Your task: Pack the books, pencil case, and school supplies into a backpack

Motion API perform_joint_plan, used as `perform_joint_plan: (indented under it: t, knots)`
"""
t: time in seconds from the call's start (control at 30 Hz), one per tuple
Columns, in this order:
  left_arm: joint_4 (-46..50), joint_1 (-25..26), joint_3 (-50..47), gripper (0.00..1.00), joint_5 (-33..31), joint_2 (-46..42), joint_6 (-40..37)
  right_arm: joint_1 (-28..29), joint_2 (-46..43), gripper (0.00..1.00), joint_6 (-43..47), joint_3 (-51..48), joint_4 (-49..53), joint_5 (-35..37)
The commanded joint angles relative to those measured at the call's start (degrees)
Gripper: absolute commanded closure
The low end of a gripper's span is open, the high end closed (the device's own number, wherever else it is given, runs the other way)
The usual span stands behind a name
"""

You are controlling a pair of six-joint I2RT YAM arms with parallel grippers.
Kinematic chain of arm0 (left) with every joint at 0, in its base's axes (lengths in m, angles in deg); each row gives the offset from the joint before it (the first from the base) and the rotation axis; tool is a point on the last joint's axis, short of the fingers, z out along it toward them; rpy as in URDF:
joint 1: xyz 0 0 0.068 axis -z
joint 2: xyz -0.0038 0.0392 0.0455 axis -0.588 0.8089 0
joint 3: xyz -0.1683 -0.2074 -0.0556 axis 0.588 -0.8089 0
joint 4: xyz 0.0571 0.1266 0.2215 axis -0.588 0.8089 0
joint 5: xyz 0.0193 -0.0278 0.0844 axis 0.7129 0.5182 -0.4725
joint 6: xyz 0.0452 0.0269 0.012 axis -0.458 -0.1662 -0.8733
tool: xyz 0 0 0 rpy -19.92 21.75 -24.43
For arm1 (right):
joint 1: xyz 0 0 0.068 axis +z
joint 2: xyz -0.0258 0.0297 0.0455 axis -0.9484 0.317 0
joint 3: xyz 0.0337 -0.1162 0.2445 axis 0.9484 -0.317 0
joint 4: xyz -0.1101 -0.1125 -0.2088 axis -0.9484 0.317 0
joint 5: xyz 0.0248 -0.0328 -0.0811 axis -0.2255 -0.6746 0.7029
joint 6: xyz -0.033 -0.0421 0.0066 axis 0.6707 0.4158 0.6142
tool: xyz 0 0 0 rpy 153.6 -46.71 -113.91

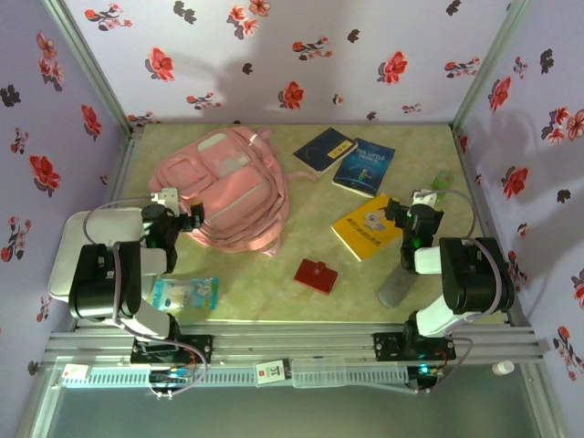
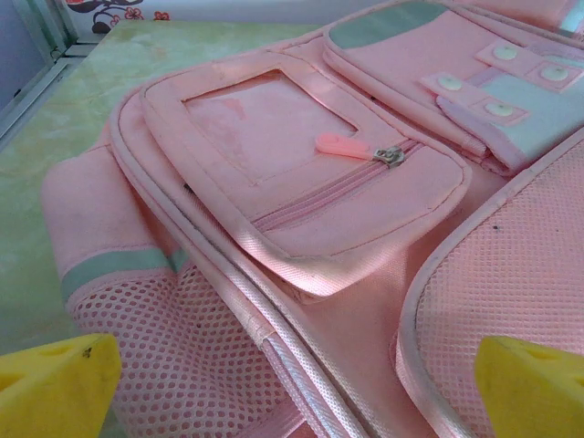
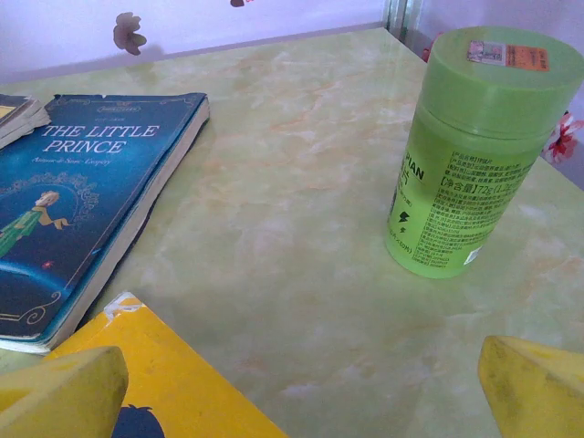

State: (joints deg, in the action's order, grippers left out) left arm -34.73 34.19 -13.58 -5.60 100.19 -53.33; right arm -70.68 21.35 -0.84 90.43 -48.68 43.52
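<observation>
- 3 small things lie flat and well apart by the near edge of the worktop [image 1: 265, 297]. At the left is a pale blue packet [image 1: 185, 292], glossy and printed. Towards the middle is the red square piece [image 1: 316, 275], thin, with a dark clasp. At the right is the grey pouch [image 1: 397, 287], soft and oblong. We judge that this spacing lets each be picked up alone.
- 2 grippers stand wide open and hold nothing. The left gripper [image 2: 292, 397] faces the backpack's near side, its yellow pads [image 2: 55, 383] spread apart before the mesh pocket [image 2: 164, 356]. The right gripper [image 3: 297, 388] hovers over the yellow book's far corner.
- The yellow book [image 1: 370, 226] lies flat, right of the middle and turned at an angle. It is a thin, bright paperback with a smooth cover.
- The backpack [image 1: 228, 187] fills the left half, from the middle to the far-left corner. It is slumped, with its pockets facing up. It is pale pink woven fabric, padded and piped at the seams. The front pocket's zip is closed, with a rubbery pink zip pull [image 2: 342, 146] lying on it. We cannot tell whether the main compartment is open.
- The blue book [image 1: 364, 167] and the navy book [image 1: 324, 151] lie flat near the far edge, close together. We judge that nothing is packed yet.
- 1 green bottle [image 3: 465, 155] stands upright toward the far-right corner. It is translucent plastic, round, and has a flat lid.
</observation>
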Motion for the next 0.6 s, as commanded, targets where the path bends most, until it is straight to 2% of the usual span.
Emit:
perform_joint_plan:
  t: [0.0, 0.57]
  knots:
    - [-1.23, 0.07, 0.92, 0.0, -2.15, 0.43, -0.6, -0.14, -0.03, 0.01, -1.01, 1.14, 0.07, -0.3]
    - [-1.41, -0.2, 0.84, 0.0, -2.15, 0.46, -0.17, -0.14, 0.0, 0.01, -1.01, 1.11, 0.11, -0.29]
